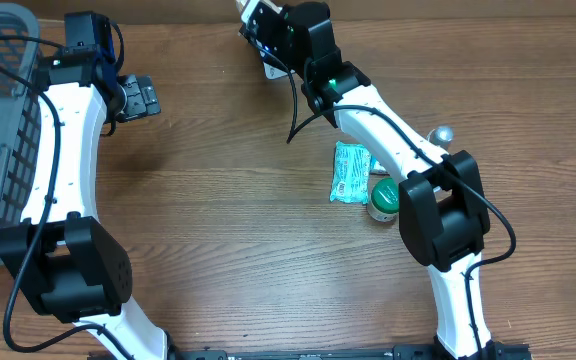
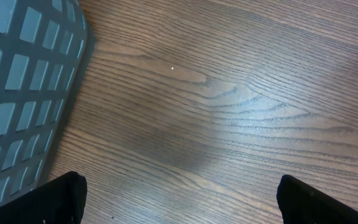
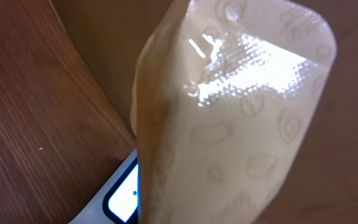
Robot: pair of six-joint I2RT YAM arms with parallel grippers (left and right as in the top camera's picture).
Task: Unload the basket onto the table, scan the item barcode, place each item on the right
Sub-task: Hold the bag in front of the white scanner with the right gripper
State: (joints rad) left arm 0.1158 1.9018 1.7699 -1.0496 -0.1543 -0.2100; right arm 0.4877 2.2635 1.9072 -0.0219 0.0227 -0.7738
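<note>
The right gripper (image 1: 258, 22) is pinching tight on a cream, glossy plastic pouch with faint nut-shaped prints (image 3: 229, 124), and in the right wrist view the pouch is filling most of the picture, hanging just above a white device with a bright, dark-edged window (image 3: 122, 196), which I am taking to be the scanner. No barcode is showing on the face turned to the wrist camera, so the code is probably sitting on another side, and the step is likely going to turn on rotating the wrist slowly until that side is facing the scanner's window. The film is creasing and throwing glare, so holding it flat and a little apart from the window, rather than touching it, should be helping the read. The grip is sitting at one edge, so quick swings may be making the pouch flap. The left gripper (image 2: 188, 202) is hovering with its jaws spread wide and nothing between them, well apart from the scanner to its right, beside a grey plastic lattice basket (image 2: 17, 74). A teal packet (image 1: 351, 172) and a green-lidded jar (image 1: 383, 197) are lying on the robot's side of the scanner
</note>
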